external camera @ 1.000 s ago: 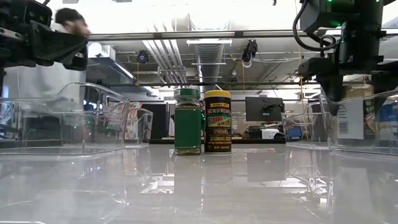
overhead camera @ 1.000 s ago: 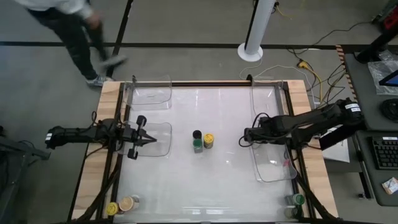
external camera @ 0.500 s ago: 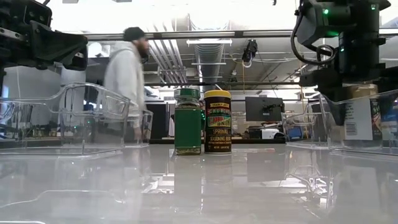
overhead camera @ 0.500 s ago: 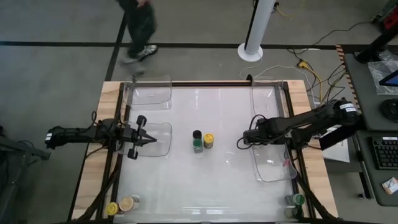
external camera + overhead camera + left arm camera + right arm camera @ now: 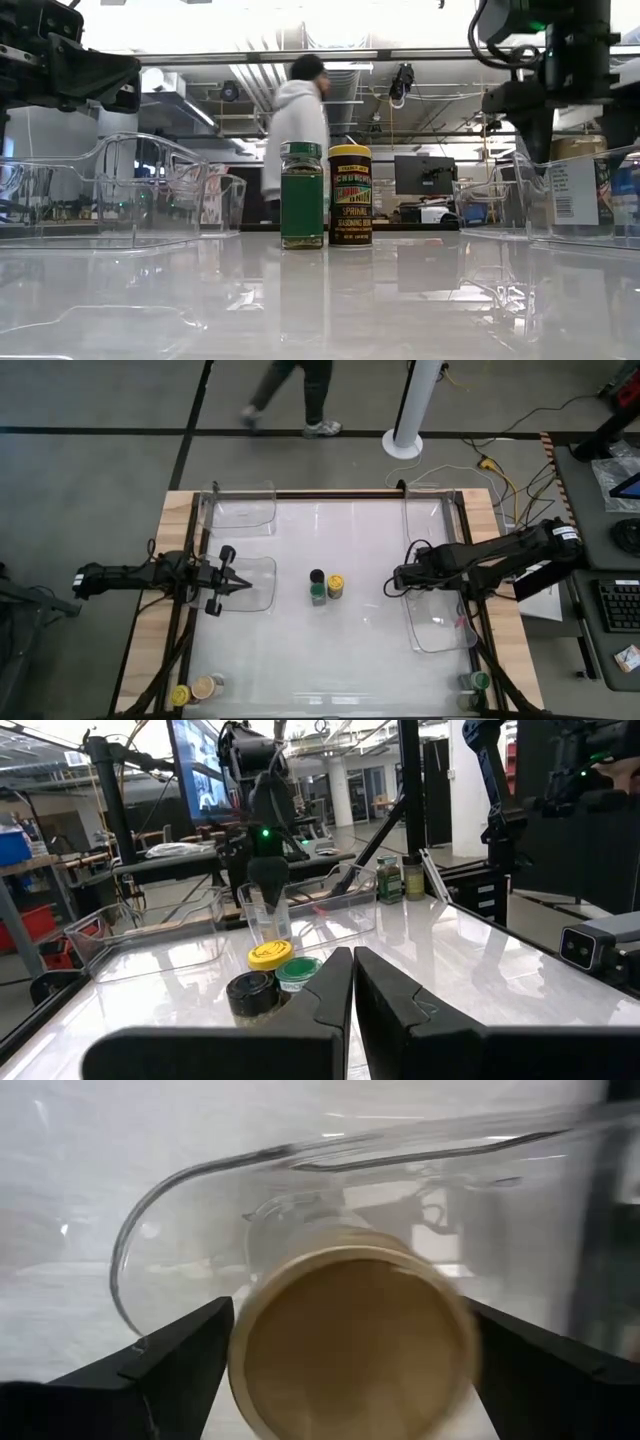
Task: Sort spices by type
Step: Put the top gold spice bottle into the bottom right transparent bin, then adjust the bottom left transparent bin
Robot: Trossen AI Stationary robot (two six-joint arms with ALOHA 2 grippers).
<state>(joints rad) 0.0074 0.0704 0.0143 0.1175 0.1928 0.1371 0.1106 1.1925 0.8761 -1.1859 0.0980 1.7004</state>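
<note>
R gripper hangs over the near-right clear tray's inner end, jaws spread wide, tan-lidded spice jar between fingers, seemingly let go. Jar looks light, rigid, smooth; take by lid rim. L gripper closed, empty, at left edge.

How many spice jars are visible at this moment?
8, possibly more hidden. Three stand mid-table: black-lid, green-lid, yellow-lid. Two sit at the near left corner, two at the near right corner. One tan-lid jar sits between the right end effector's fingers.
</note>
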